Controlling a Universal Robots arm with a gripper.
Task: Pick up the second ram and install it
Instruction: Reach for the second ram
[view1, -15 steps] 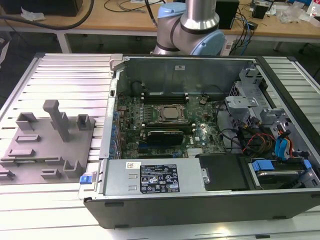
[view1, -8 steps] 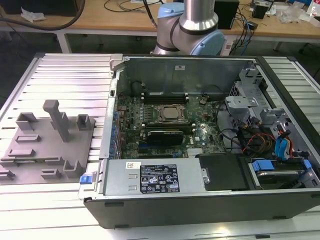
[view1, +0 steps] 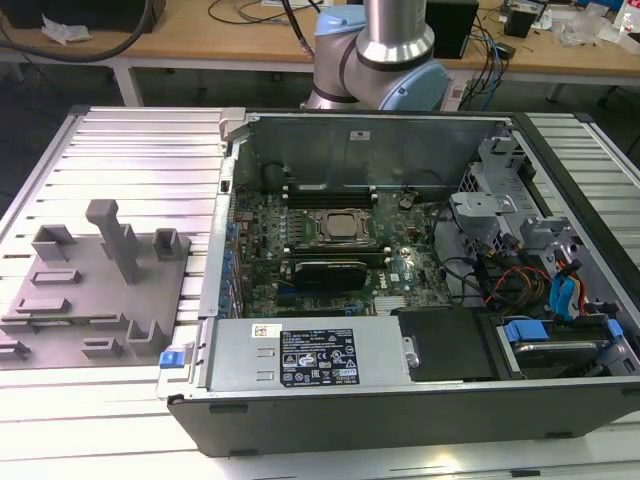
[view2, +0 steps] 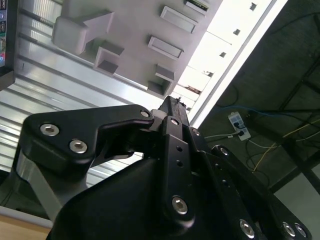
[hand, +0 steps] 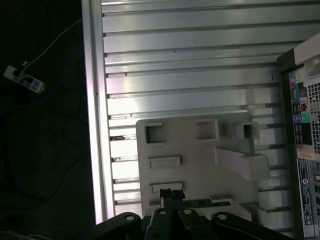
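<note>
Open computer case (view1: 240, 425) lying on a slotted aluminium table (view1: 130, 150), with a grey holder block (view1: 100, 290) just beside it on the exterior view's left. The robot arm (view1: 395, 40) rises behind the case at the far edge of the table. Inside the case, the motherboard (view1: 400, 270) faces upward. In both wrist views the gripper (hand: 172, 194) (view2: 170, 102) hangs above the holder block (hand: 200, 165) (view2: 130, 30), clear of its surface; its 2 fingertips (hand: 166, 192) are drawn together with nothing between them. The second ram (hand: 205, 202) (view2: 196, 5), a narrow green stick, lies flat in a recess at 1 edge of the holder block, on the side away from the case wall (hand: 300, 125). In the first wrist view it appears just beside the fingertips, but it is not gripped. A power strip (hand: 22, 77) (view2: 237, 120) lies on the dark floor beyond the table edge
</note>
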